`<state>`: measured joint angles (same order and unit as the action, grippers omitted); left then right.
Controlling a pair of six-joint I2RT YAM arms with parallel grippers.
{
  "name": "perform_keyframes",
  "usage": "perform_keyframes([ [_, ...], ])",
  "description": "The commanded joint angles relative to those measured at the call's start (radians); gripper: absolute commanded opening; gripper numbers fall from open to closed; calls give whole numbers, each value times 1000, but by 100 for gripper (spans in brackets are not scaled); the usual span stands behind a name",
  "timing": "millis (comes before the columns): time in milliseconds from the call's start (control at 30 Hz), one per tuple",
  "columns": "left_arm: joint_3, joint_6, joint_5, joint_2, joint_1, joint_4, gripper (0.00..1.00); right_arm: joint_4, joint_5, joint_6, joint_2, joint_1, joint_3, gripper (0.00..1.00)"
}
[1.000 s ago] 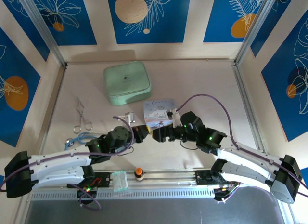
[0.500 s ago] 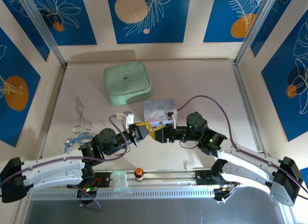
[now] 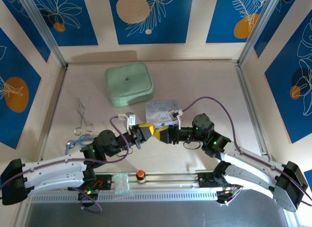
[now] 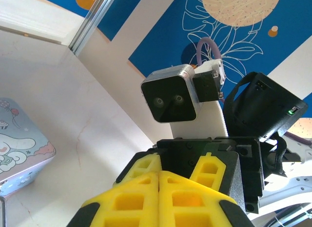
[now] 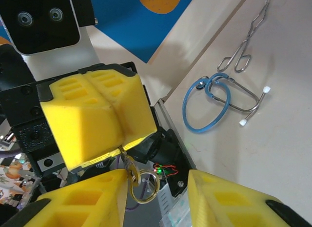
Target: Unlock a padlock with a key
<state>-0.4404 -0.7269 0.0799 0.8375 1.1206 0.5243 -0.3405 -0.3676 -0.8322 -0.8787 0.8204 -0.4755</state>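
Observation:
My two grippers meet tip to tip above the near middle of the table. The left gripper (image 3: 147,130) (image 4: 159,174) (image 5: 115,135) is shut, its yellow pads pressed together. A small key (image 5: 127,163) sticks out from between those pads, with a thin brass-coloured ring (image 5: 144,189) hanging from it. My right gripper (image 3: 161,134) (image 5: 158,197) (image 4: 179,168) is open, one finger on each side of the key and ring. The key lies against the inner edge of its left finger (image 5: 83,200). The padlock is hidden.
A pastel cartoon tin (image 3: 161,111) (image 4: 19,149) lies just behind the grippers, a mint green case (image 3: 128,83) farther back. Forceps (image 3: 80,117) (image 5: 248,46) and a blue stethoscope (image 3: 80,139) (image 5: 214,102) lie at the left. An orange-capped bottle (image 3: 141,175) stands on the front rail.
The left arm has drawn back a little to the left. Both wrists have turned so the yellow pads now face up. The grippers stay tip to tip.

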Motion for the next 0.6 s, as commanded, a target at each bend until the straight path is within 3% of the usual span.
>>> perform_keyframes([
  [0, 3, -7, -26, 6, -2, 46, 0, -38, -29, -7, 13, -1, 12, 37],
  [267, -7, -16, -32, 16, -2, 49, 0, -51, -52, -12, 18, -13, 31, 22],
  [367, -8, -14, -35, 27, -2, 57, 0, -60, -57, -14, 19, -18, 41, 1],
  [567, -6, -8, 2, 31, -2, 31, 0, -63, -50, -18, 27, -27, 56, 0],
])
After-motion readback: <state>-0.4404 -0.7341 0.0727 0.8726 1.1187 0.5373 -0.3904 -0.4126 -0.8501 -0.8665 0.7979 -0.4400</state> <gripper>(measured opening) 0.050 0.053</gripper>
